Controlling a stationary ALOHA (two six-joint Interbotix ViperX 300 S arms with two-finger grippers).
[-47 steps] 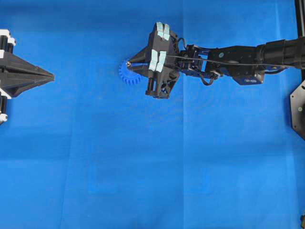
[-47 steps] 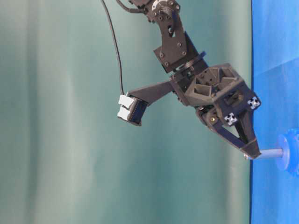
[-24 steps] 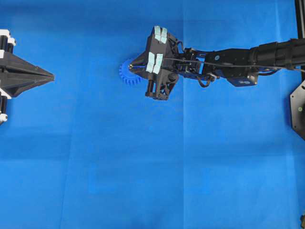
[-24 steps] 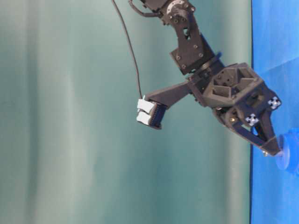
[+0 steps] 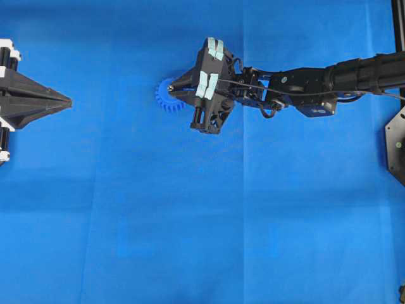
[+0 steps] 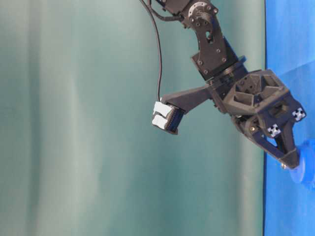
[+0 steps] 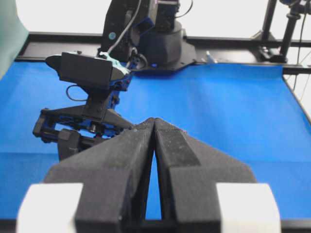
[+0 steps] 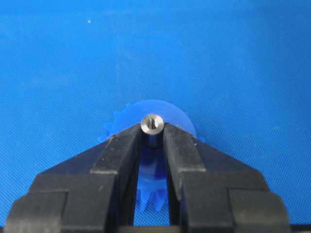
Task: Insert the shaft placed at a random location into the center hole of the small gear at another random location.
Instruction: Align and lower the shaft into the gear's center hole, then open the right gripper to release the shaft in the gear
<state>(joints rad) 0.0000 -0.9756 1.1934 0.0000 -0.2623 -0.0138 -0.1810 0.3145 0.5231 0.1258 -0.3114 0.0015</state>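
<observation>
The small gear point(image 8: 171, 110), a bright blue toothed wheel, lies flat on the blue mat point(image 8: 243, 58). In the overhead view the gear point(image 5: 163, 100) sits left of centre. My right gripper point(image 8: 152, 131) is shut on the shaft point(image 8: 152, 122), a silvery pin seen end-on standing over the gear's middle. From table level the right gripper point(image 6: 290, 161) has its fingertips down against the gear's hub point(image 6: 299, 172), with no length of pin showing between them. The center hole is hidden under the pin. My left gripper point(image 5: 68, 100) rests shut and holds nothing at the far left.
The right arm point(image 5: 304, 81) reaches in from the right edge across the upper mat. A black mount point(image 5: 395, 145) stands at the right edge. In the left wrist view, the left gripper point(image 7: 154, 122) points across the mat at the right arm's base point(image 7: 160, 43).
My right gripper has come down with the shaft. The bare length of pin seen earlier between fingertips and gear is gone, and the fingertips now meet the hub. The left arm has not moved.
</observation>
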